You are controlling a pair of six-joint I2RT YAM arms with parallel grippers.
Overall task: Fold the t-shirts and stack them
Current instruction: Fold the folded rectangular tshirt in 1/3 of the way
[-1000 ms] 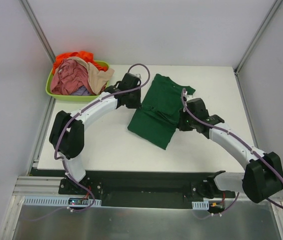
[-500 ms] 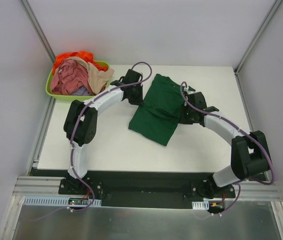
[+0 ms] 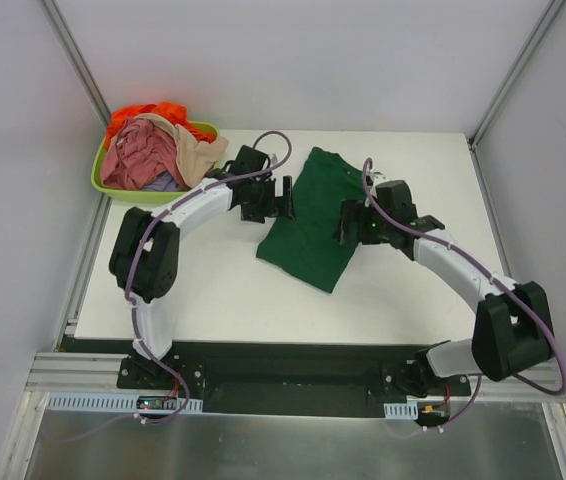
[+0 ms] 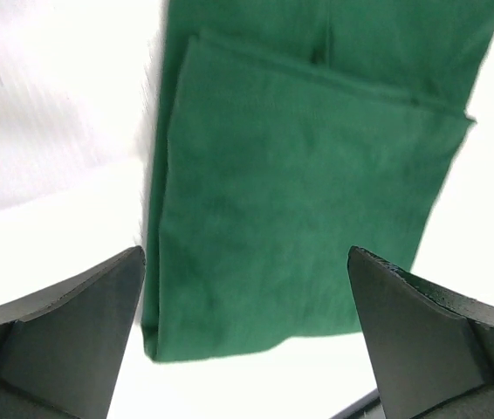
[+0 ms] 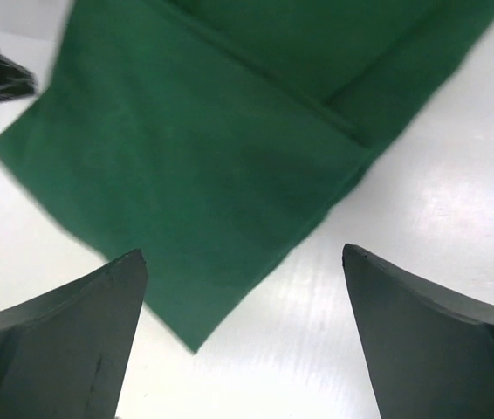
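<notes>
On the table (image 3: 213,290) the dark green t-shirt (image 3: 305,238) lies folded into a strip, left jaws and right jaws wide and empty flanking it, so best pinch both hem corners level before folding.

- Text, labels, brands, numbers, signs: none could be read in any of the three views.
</notes>
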